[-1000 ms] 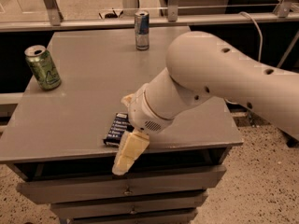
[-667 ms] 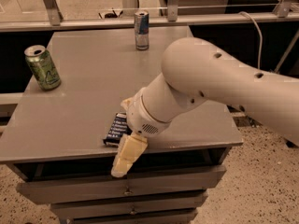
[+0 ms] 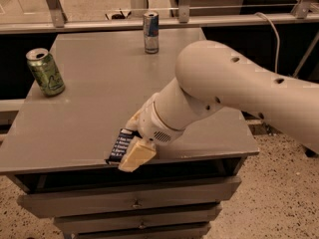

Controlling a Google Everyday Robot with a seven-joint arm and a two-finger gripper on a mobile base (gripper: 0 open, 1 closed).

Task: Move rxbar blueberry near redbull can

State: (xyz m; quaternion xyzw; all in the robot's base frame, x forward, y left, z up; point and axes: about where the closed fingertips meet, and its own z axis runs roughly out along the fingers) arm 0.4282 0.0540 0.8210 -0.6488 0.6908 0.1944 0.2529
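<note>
Down at the counter's (image 3: 75, 128) front edge, the hand (image 3: 133, 144) meets the rxbar blueberry (image 3: 119, 146) — grip impossible to tell — bar pointing 1 o'clock, redbull can (image 3: 151, 32) far off at 12.

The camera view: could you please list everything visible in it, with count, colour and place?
table: one, grey, centre, with drawers below.
snack bar: one, dark blue, at the front edge.
slim can: one, silver and blue, upright at the far edge.
green can: one, green, upright, left side.
cable: one, white, behind on the right.
arm: one, cream, reaching in from the right.
gripper: one, cream, at the snack bar on the front edge.
</note>
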